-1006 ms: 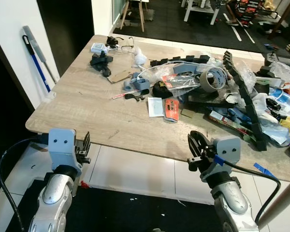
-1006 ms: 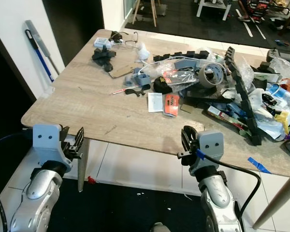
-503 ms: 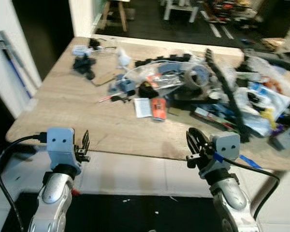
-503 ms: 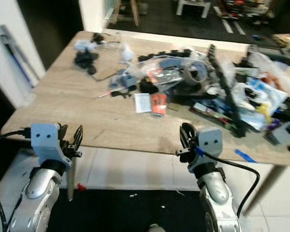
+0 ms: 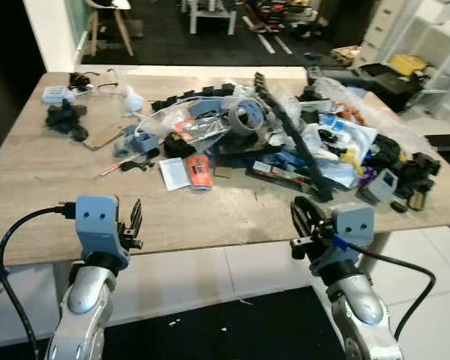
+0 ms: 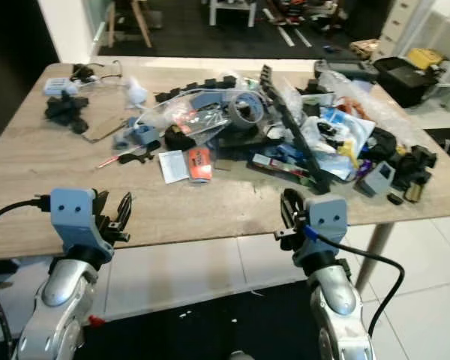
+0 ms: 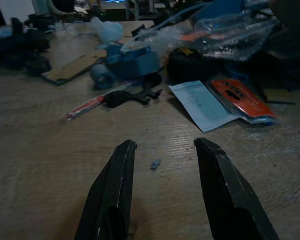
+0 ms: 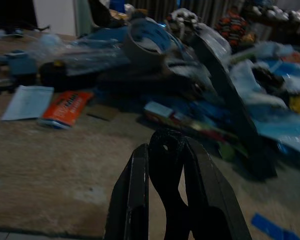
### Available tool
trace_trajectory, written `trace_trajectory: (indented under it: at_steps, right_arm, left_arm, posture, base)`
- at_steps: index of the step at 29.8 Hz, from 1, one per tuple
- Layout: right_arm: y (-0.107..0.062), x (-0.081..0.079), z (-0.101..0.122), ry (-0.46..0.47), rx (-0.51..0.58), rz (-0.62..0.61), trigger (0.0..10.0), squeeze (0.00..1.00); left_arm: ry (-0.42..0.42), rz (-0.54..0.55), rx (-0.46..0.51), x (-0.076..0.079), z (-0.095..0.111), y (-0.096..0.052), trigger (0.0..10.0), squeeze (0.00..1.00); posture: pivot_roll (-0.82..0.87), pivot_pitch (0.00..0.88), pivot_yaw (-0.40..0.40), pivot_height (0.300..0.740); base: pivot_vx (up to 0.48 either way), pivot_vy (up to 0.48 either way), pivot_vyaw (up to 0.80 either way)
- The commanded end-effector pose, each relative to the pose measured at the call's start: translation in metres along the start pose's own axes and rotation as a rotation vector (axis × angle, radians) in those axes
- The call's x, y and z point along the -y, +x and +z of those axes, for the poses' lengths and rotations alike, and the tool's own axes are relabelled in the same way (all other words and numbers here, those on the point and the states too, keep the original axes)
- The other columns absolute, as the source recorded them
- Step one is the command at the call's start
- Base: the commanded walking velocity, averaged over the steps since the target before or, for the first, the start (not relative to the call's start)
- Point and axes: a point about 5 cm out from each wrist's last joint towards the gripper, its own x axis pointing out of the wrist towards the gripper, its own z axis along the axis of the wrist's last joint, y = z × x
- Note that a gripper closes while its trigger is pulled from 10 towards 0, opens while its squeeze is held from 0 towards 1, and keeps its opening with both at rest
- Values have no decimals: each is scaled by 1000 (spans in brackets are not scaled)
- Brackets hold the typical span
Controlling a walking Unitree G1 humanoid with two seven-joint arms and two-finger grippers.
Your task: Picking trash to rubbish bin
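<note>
Broad wooden worktop [image 5: 45,195] ahead, strewn with trash. Since a second ago, whole view swung rightward: wall and blue-handled mop gone from sight, right end of the worktop and white tiled floor [image 5: 202,285] now showing. Camera turned, then; clutter itself not shifted. No rubbish bin visible yet, so probably a scan for a pick or for the bin.

Biggest heap [image 5: 315,142] in the middle and right of the worktop: plastic bags, blue parts, a long black toothed strip [image 5: 289,135] slanting across it. Roll of grey tape [image 5: 246,114] on top of the heap. Just left of the heap, toward the near edge, an orange packet [image 5: 199,171] touching a white leaflet [image 5: 173,173]. Farther left of the heap, a black lump [image 5: 66,120] and a piece of cardboard [image 5: 103,136].

Left claw [image 7: 162,150] just past the worktop's near edge, over the wood, fingers well apart, nothing between them; tiny grey crumb [image 7: 155,163] on the wood just ahead. Right claw [image 8: 165,145] also at the near edge, opposite the heap, fingers narrow, nipping a small black rounded piece [image 8: 166,142]; what it is, unclear.
</note>
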Motion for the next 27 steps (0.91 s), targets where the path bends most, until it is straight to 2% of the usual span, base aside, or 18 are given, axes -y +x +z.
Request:
trace_trajectory:
  at_steps: [1, 27]
  right_arm:
    - [-2, 3, -2, -3, -12, -9, 10000, 0]
    - [-3, 2, -3, -3, -20, 2, 10000, 0]
  left_arm:
    - [-2, -5, -17, 1, -3, -1, 10000, 0]
    - [-7, -8, -13, 4, -3, -1, 10000, 0]
  posture:
    - [-37, 152, -41, 740]
    - [-36, 150, -46, 740]
  base:
    - [0, 0, -575]
    - [0, 0, -579]
